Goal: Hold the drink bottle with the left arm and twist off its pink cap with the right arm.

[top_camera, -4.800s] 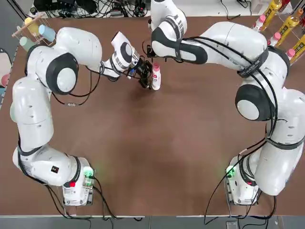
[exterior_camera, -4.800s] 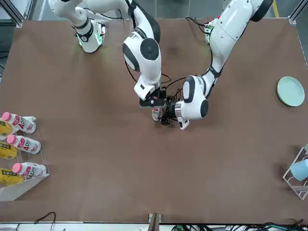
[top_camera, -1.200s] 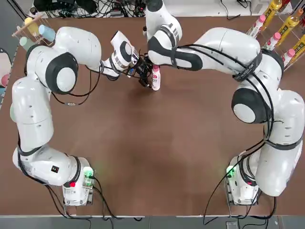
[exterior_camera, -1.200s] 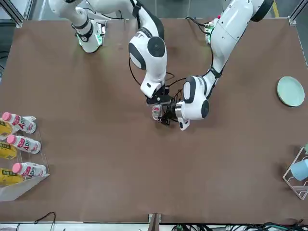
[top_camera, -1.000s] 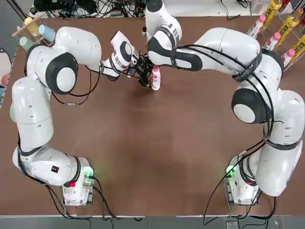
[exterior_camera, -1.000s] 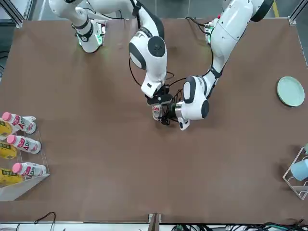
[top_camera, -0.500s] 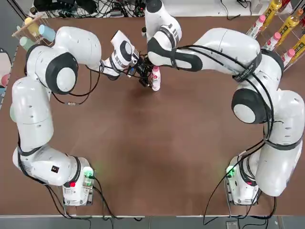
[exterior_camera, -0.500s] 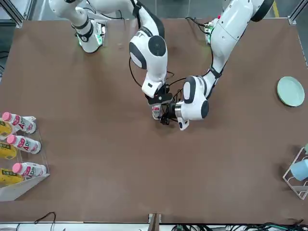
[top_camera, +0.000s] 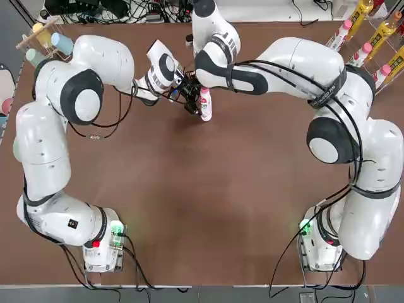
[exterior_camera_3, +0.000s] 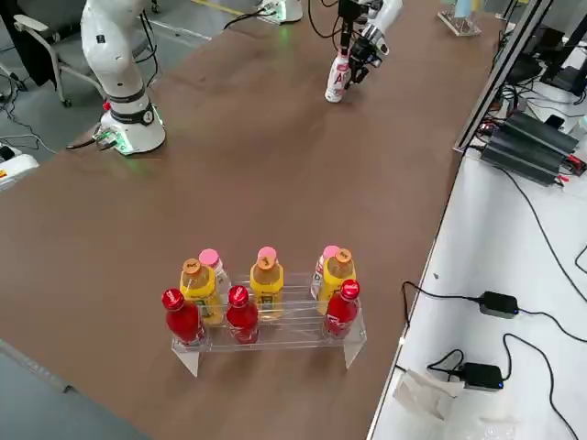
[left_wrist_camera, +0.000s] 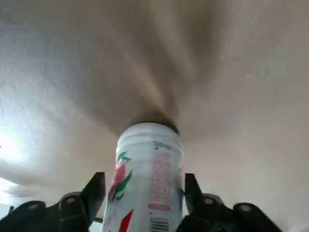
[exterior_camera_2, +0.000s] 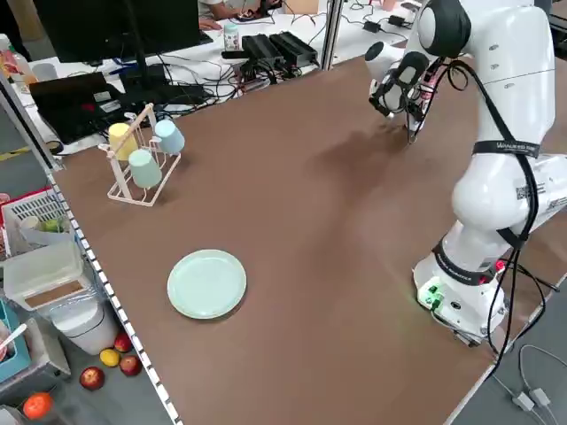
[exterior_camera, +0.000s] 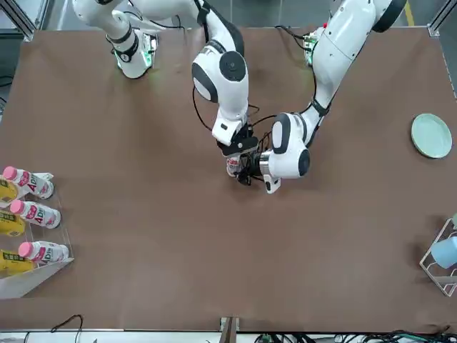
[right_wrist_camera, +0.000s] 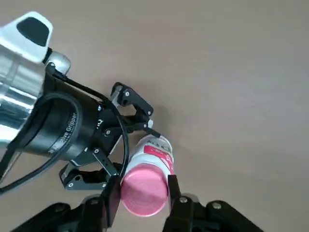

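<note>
The drink bottle stands upright on the brown table, toward the far middle; it is white with a red-and-green label. My left gripper reaches in sideways from the robot's left, its two black fingers pressed against the bottle's body, shut on it. My right gripper comes down from above and is shut on the pink cap, a finger on each side. From across the table the right gripper hides the cap, with only the bottle showing beneath it.
A clear rack of pink-capped white, yellow and red bottles stands at the table's far right corner. A pale green plate lies at the robot's left side, and a cup rack stands at the far left corner.
The left gripper's fingers have stayed on the bottle's body. The right wrist has turned slightly over the cap. The bottle has stayed in place.
</note>
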